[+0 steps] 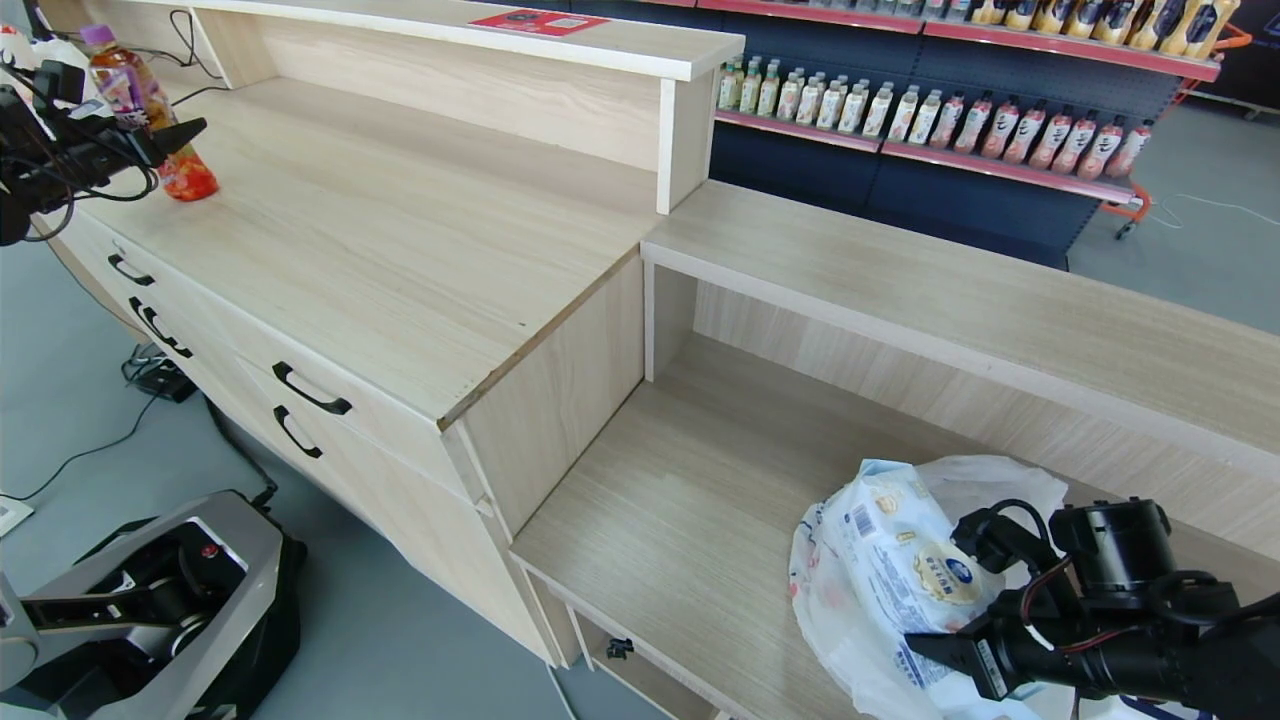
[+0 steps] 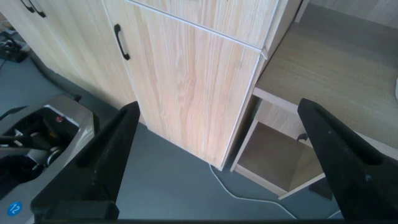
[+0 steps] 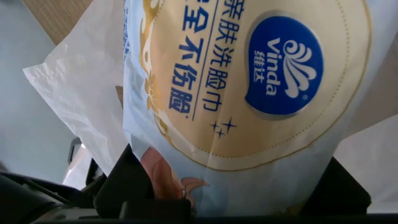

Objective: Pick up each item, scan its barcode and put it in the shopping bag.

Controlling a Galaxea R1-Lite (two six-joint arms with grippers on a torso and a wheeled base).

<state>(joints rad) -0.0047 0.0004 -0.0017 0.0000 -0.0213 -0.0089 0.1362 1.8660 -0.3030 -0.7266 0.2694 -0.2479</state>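
A white and blue tissue pack [image 1: 890,570] stands in the mouth of the white plastic shopping bag [image 1: 1000,480] on the low shelf at the front right. My right gripper [image 1: 940,650] is shut on the pack's near end. The right wrist view has the pack [image 3: 249,93] between both dark fingers [image 3: 140,186], with the bag [image 3: 74,93] around it. A tea bottle [image 1: 140,110] with a purple cap stands at the far left of the high counter. My left gripper [image 1: 185,130] hangs in front of it, open. In the left wrist view that gripper [image 2: 217,155] holds nothing, over the cabinet front and floor.
The high counter [image 1: 380,250] has drawers with black handles [image 1: 310,395] on its near face. A raised ledge with a red card [image 1: 540,20] runs along the back. Store shelves of bottles [image 1: 930,110] stand behind at the right. Cables lie on the floor [image 1: 150,375].
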